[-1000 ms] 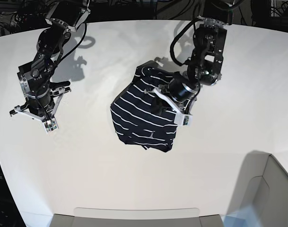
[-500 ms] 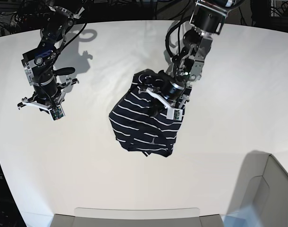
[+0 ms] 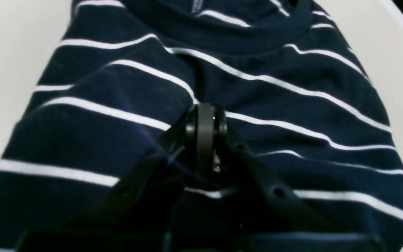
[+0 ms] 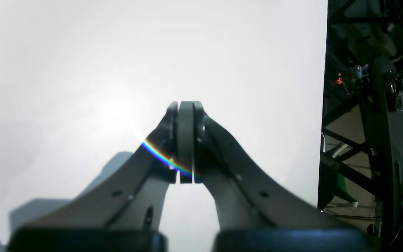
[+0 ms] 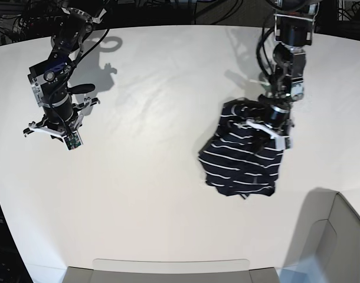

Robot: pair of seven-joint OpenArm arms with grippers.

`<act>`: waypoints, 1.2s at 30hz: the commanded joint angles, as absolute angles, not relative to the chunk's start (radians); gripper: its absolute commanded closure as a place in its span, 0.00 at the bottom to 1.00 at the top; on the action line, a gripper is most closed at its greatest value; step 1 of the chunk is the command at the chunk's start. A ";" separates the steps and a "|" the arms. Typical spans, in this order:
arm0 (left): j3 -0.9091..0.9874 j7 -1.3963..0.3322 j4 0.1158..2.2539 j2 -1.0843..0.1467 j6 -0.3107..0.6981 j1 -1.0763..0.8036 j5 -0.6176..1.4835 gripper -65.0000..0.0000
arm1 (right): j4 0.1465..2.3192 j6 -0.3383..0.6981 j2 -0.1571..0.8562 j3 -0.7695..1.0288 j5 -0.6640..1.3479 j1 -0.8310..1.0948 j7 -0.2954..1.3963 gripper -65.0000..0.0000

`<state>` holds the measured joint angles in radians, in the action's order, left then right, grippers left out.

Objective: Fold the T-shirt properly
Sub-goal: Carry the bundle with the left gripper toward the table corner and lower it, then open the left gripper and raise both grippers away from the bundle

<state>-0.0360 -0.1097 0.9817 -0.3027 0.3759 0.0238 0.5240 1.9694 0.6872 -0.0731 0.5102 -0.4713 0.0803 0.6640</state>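
Shifted toward 3 o'clock since earlier frames, the dark navy soft-fabric T-shirt with thin white stripes (image 5: 244, 154) now lies bunched at the 4 o'clock part of the white bench (image 5: 156, 177). Left hand (image 5: 273, 131) sits pinched together on the shirt's top fabric (image 3: 222, 80). Right hand (image 5: 53, 132), at 9 o'clock, fully closed, empty, well apart.

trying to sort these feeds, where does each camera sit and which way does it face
base: high above, looking down on the table, both arms and the shirt.
left wrist: on the left arm, looking along its shut left end effector at the shirt.
right wrist: on the right arm, facing bare table past the shut right end effector.
Base and left wrist share the shirt.
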 commanded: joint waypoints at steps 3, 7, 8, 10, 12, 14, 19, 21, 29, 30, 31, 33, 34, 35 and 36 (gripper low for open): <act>0.005 -0.288 0.963 -0.344 0.341 0.010 0.472 1.00 | 1.985 0.698 -0.070 0.509 -0.466 0.064 0.642 1.00; 0.012 -0.321 0.978 -0.372 0.363 0.013 0.472 1.00 | 1.985 0.698 -0.070 0.509 -0.466 0.064 0.642 1.00; 0.012 -0.325 0.989 -0.374 0.363 0.013 0.472 1.00 | 1.985 0.698 -0.070 0.509 -0.466 0.064 0.642 1.00; 0.013 -0.326 1.032 -0.375 0.361 0.013 0.472 1.00 | 1.985 0.698 -0.071 0.509 -0.464 0.064 0.641 1.00; 0.013 -0.326 1.102 -0.381 0.360 0.008 0.472 1.00 | 1.985 0.698 -0.071 0.509 -0.460 0.059 0.639 1.00; 0.018 -0.326 1.194 -0.381 0.358 0.005 0.472 1.00 | 1.985 0.698 -0.071 0.509 -0.458 0.056 0.638 1.00; 0.151 -0.318 1.498 -0.348 0.358 -0.099 0.470 1.00 | 1.989 0.698 -0.077 0.516 -0.372 0.039 0.636 1.00; 0.205 -0.326 1.590 -0.323 0.357 -0.119 0.470 1.00 | 1.989 0.698 -0.079 0.515 -0.341 0.045 0.636 1.00; 0.323 -0.314 1.755 -0.254 0.358 -0.315 0.470 1.00 | 2.029 0.698 -0.143 0.518 -0.329 0.117 0.634 1.00; 0.335 -0.314 1.759 -0.245 0.363 -0.338 0.470 1.00 | 2.041 0.698 -0.150 0.510 -0.329 0.137 0.634 1.00; 0.346 -0.314 1.761 -0.239 0.364 -0.360 0.470 1.00 | 2.052 0.698 -0.154 0.507 -0.329 0.154 0.634 1.00; 0.352 -0.314 1.761 -0.236 0.364 -0.397 0.470 1.00 | 2.057 0.698 -0.154 0.495 -0.329 0.182 0.634 1.00; 0.352 -0.314 1.761 -0.236 0.364 -0.417 0.470 1.00 | 2.058 0.698 -0.156 0.492 -0.329 0.200 0.634 1.00; 0.352 -0.314 1.761 -0.236 0.364 -0.435 0.470 1.00 | 2.058 0.698 -0.156 0.492 -0.329 0.217 0.634 1.00; 0.352 -0.314 1.761 -0.236 0.364 -0.452 0.470 1.00 | 2.060 0.698 -0.156 0.493 -0.329 0.232 0.634 1.00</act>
<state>0.3473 -0.3397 1.7416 -0.2264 0.3634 -0.4503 0.4637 2.0403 0.6872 -0.1558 0.4934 -0.3405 0.2413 0.6567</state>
